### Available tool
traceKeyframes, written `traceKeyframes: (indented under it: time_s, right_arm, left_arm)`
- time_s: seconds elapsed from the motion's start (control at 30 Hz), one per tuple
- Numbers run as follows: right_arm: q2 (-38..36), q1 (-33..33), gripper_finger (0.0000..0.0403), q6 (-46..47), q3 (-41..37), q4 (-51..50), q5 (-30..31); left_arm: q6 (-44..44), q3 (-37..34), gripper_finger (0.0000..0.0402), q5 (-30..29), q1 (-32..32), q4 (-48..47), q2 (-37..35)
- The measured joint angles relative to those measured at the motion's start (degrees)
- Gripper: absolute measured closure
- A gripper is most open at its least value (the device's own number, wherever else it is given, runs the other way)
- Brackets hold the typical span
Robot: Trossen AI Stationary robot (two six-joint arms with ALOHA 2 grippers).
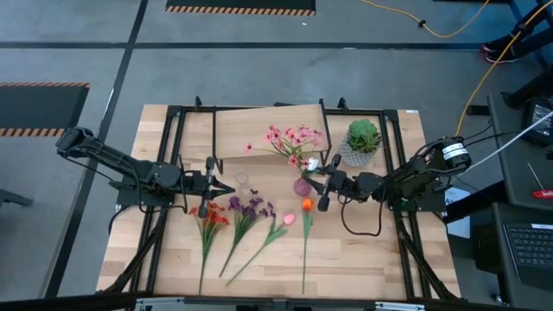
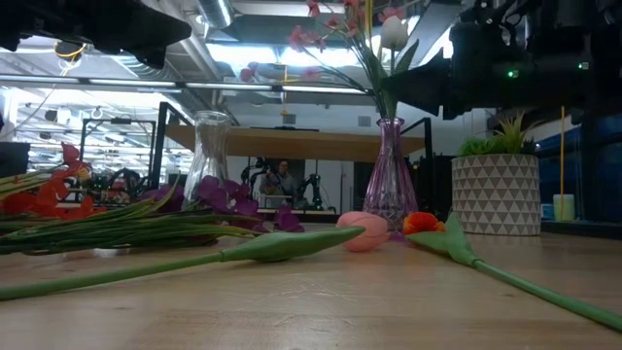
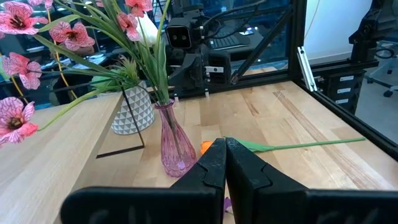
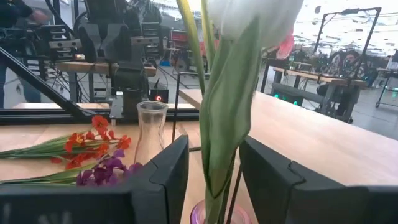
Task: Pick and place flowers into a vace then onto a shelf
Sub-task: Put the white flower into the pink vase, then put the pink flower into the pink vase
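On the light-wood worktop (image 1: 363, 250), loose flowers (image 1: 246, 216) lie mid-surface; others stand in the pink vase (image 1: 301, 186) before the shelf (image 1: 259, 130). Right hand (image 1: 327, 183) spread around a white tulip (image 4: 249, 18); left hand (image 1: 226, 188) pressed together. Workshop benches behind.

vase (image 1: 301, 186): before shelf (image 1: 268, 130) | flowers (image 1: 251, 216): on table (image 1: 363, 250), left of vase

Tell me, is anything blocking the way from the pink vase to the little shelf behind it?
Nothing visible does. The pink vase stands just in front of the shelf, whose near part looks bare. The right tool, open around a white flower's stem, sits beside the vase.
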Motion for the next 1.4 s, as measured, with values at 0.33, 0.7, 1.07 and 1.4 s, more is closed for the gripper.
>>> traceKeyframes:
  time_s: [0.33, 0.7, 1.07, 1.4]
  right_arm:
    - [-11.0, 0.0, 0.0257, 7.8, 0.0, -17.4, -0.1]
    - [-27.2, 3.2, 0.0257, 14.2, 0.0, -38.9, -0.2]
    - [-43.2, 7.6, 0.0257, 18.9, 0.0, -54.9, -0.2]
    - [-47.1, 7.9, 0.0305, 5.5, 0.0, -59.6, -0.3]
  left_arm:
    - [0.0, 0.0, 0.0398, 0.0, 0.0, 0.0, 0.0]
    - [-1.6, 0.0, 0.0398, 0.0, 0.0, 0.0, 0.0]
    - [0.9, 0.0, 0.0398, 4.2, 0.0, -0.3, 0.0]
    - [1.5, 0.0, 0.0398, 1.7, 0.0, -0.3, 0.0]
